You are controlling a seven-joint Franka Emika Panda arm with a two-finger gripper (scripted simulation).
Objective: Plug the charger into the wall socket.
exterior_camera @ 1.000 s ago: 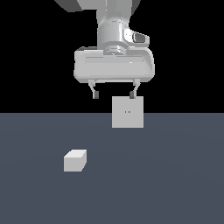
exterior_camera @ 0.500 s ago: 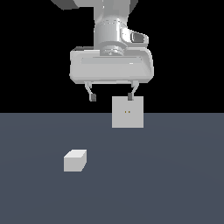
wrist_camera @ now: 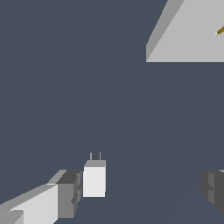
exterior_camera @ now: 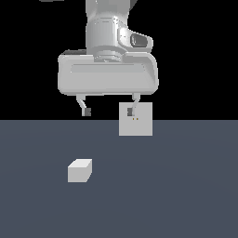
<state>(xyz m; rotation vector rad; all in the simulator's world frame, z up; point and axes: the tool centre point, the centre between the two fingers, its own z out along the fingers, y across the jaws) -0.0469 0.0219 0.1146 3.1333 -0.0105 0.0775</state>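
The charger is a small off-white block lying on the dark floor, toward the exterior view's left and near the front. In the wrist view the charger shows two thin prongs and lies close beside one fingertip. My gripper hangs open and empty well above the floor, above and behind the charger. The wall socket is an upright off-white square plate with two tiny dark holes; one fingertip overlaps it in the exterior view. The wrist view catches the wall socket at a corner.
A flat dark grey-blue floor spreads under everything, with a black background behind it. Nothing else stands on it besides the block and the plate.
The hand has moved down and toward the exterior view's left, nearer the charger. Its fingers stay apart. Charger and socket have not moved.
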